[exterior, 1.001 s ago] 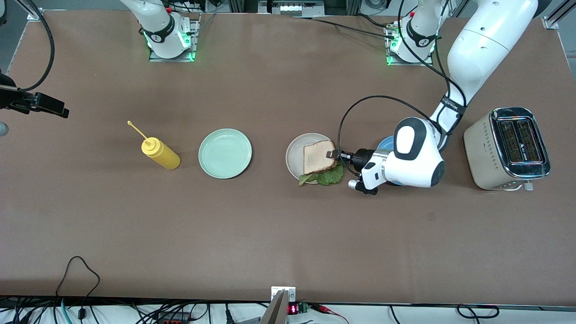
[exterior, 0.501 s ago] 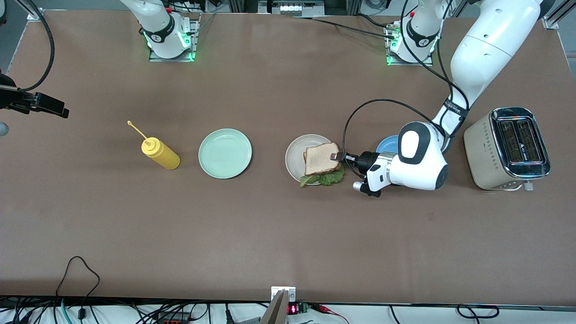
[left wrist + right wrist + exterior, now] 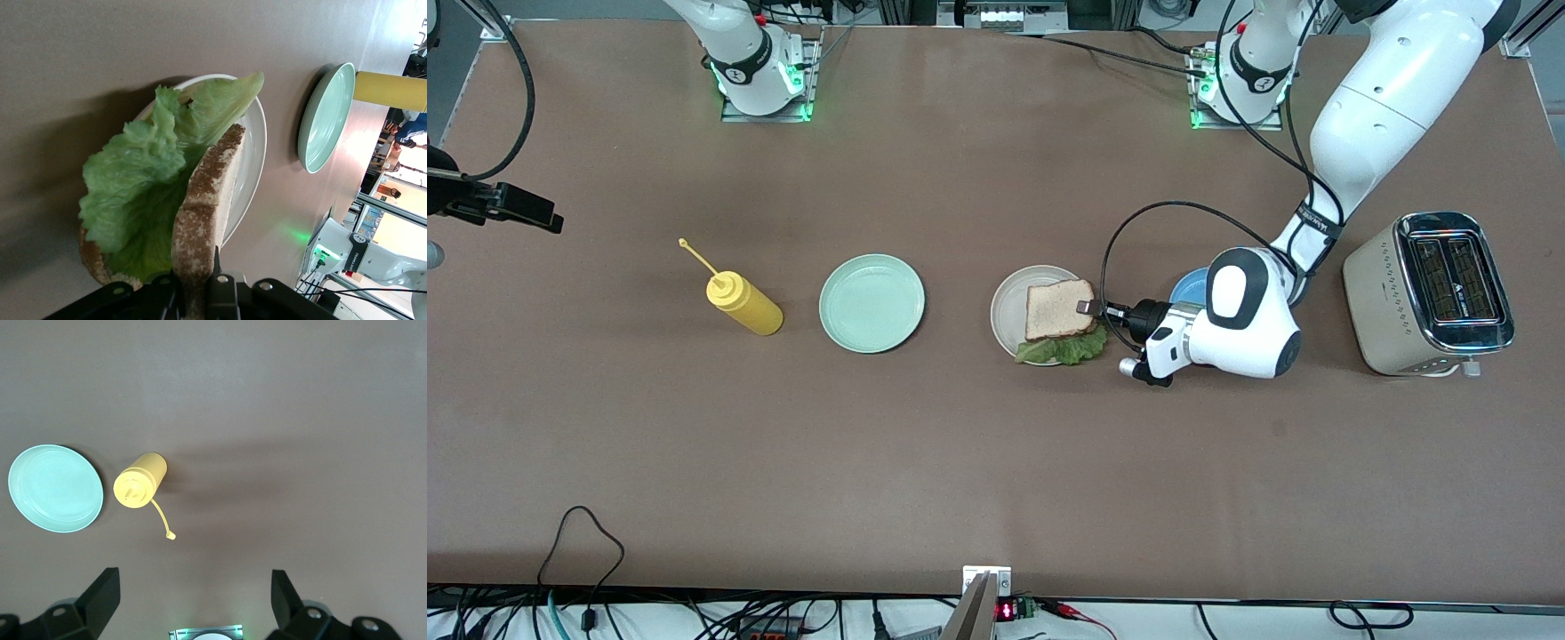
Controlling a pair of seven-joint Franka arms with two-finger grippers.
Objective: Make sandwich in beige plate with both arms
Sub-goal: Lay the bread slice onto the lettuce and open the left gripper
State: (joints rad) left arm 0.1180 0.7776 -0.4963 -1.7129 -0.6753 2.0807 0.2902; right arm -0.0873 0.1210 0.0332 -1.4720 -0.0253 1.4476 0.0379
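The beige plate [image 3: 1007, 313] sits mid-table. On it lie a bottom bread slice [image 3: 93, 259] and a ruffled green lettuce leaf [image 3: 1064, 349] that hangs over the rim toward the front camera. My left gripper [image 3: 1089, 308] is shut on the edge of the top bread slice [image 3: 1056, 308] and holds it over the lettuce. In the left wrist view the gripper [image 3: 197, 293] pinches that slice [image 3: 205, 213], with the lettuce [image 3: 143, 180] beside it and the plate [image 3: 252, 150] under both. My right gripper [image 3: 193, 597] is open and empty, high over the table.
A mint-green plate [image 3: 871, 303] and a yellow squeeze bottle [image 3: 745, 305] lie toward the right arm's end. A blue plate [image 3: 1190, 285] is partly hidden under the left arm. A toaster [image 3: 1427, 293] stands at the left arm's end.
The left arm has shifted slightly while keeping hold of the top slice. The slice and lettuce have moved a little on the beige plate. The right arm has not moved.
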